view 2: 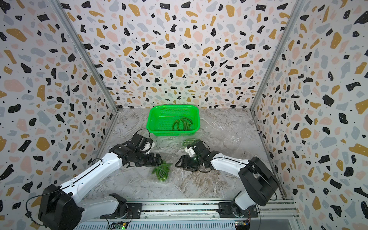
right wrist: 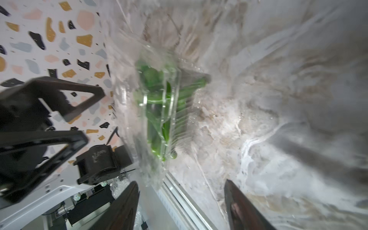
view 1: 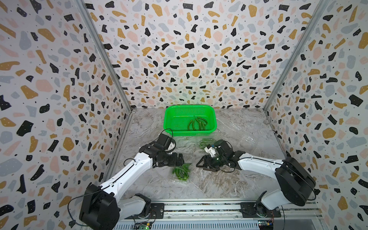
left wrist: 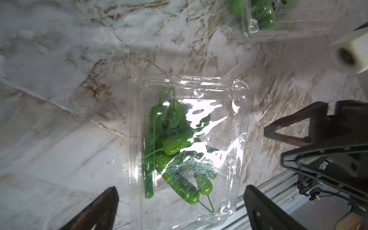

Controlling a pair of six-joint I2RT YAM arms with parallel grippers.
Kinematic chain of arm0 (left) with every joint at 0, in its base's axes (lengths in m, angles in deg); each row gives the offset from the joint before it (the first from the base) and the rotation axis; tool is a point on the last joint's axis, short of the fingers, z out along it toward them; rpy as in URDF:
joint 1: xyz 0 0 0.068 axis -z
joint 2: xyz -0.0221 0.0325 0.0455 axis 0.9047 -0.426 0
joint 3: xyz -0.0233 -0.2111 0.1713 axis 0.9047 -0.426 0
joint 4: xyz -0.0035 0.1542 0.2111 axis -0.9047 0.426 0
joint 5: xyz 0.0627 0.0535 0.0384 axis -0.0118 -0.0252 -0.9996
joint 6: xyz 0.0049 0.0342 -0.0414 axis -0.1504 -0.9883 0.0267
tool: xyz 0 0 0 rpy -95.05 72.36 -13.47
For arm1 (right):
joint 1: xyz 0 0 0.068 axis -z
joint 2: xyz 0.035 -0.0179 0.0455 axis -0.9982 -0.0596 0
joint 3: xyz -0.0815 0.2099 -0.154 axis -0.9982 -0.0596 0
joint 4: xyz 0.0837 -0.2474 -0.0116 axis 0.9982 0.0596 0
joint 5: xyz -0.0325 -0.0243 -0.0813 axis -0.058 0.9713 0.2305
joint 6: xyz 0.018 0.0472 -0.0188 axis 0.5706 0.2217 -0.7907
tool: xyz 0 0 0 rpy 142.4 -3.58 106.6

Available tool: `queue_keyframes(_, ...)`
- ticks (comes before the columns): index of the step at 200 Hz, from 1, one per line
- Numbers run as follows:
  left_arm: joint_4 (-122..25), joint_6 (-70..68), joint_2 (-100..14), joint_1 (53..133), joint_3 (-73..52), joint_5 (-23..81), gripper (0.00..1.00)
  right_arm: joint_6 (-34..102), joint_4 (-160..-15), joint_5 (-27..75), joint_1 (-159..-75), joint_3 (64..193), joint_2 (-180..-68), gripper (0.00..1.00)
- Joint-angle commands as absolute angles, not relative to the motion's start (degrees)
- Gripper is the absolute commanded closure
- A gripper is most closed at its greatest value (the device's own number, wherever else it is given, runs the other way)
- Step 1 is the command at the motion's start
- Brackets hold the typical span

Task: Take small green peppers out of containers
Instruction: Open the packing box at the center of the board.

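A clear container full of small green peppers lies on the marble table between the arms. My left gripper hangs open over its near-left end, one finger on each side of the container and clear of it, with the peppers below. My right gripper is open and empty just right of the container. A second container with peppers lies in front of the basket.
A bright green perforated basket stands at the back centre with several loose peppers in it. Crinkled clear plastic glints to its right. Patterned walls close in on three sides, and an aluminium rail runs along the front.
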State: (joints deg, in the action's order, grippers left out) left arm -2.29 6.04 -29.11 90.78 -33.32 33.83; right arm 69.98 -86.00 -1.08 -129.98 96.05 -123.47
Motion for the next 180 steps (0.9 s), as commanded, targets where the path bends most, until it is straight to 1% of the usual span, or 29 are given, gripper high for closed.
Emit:
queue_keyframes(1, -6.6, 7.7, -30.6, 91.0, -34.3, 37.2, 0.01, 67.6, -85.0, 0.5, -131.9, 100.5, -126.6, 0.31)
queue_keyframes(44, -8.6, 7.3, -33.4, 91.0, -33.7, 39.8, 0.01, 67.9, -85.7, 1.6, -134.2, 104.7, -132.0, 0.32)
queue_keyframes(84, -11.1, 8.1, -33.4, 91.0, -35.5, 42.7, 0.01, 68.0, -86.5, 1.7, -135.5, 107.5, -135.2, 0.32)
queue_keyframes(108, -14.4, 10.1, -33.2, 91.0, -37.4, 45.6, 0.01, 68.5, -90.5, 0.8, -136.4, 107.9, -136.7, 0.32)
queue_keyframes(134, -15.5, 10.9, -32.6, 91.0, -38.5, 46.6, 0.01, 69.3, -95.5, 0.0, -137.3, 107.4, -136.4, 0.32)
queue_keyframes(180, -14.4, 9.9, -30.8, 91.0, -38.9, 45.7, 0.01, 72.4, -105.4, 1.6, -137.2, 100.2, -130.9, 0.32)
